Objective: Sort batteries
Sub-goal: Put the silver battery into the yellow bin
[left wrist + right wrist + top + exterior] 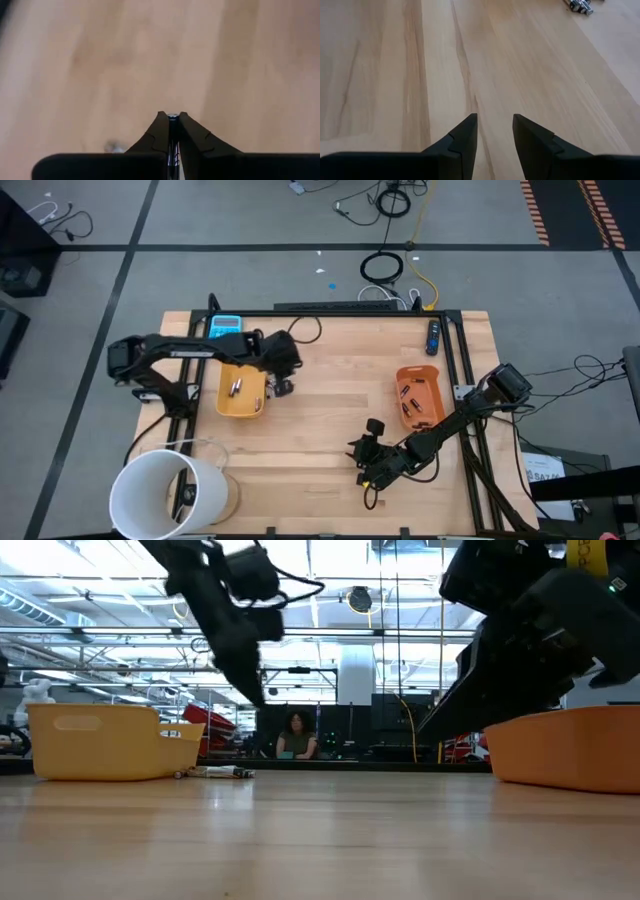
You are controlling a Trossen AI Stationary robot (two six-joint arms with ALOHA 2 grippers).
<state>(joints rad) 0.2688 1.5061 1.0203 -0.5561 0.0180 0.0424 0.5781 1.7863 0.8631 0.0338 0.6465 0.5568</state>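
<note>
My left gripper (172,118) is shut on a silvery battery and hangs above the table, just right of the yellow tray (224,402). That tray (100,745) holds a few silvery batteries (237,388). More loose batteries (283,387) lie on the wood beside it, and they also show as loose batteries (215,772) in the low view. The orange tray (432,380) holds several darker batteries (410,395). My right gripper (495,124) is open over bare wood near the table's near edge, as my right gripper (362,440) shows from above. My left gripper pinches a silvery battery between its two fingers; only the battery's end (172,117) shows at the fingertips. The battery lies along the fingers and is lifted clear of the table.
A white bucket (165,495) stands at the table's near left corner. A blue calculator (226,326) lies at the far edge behind the yellow tray. A dark remote-like object (433,337) lies at the far right. Bare wood spreads between the two trays. A person sits in the room beyond.
</note>
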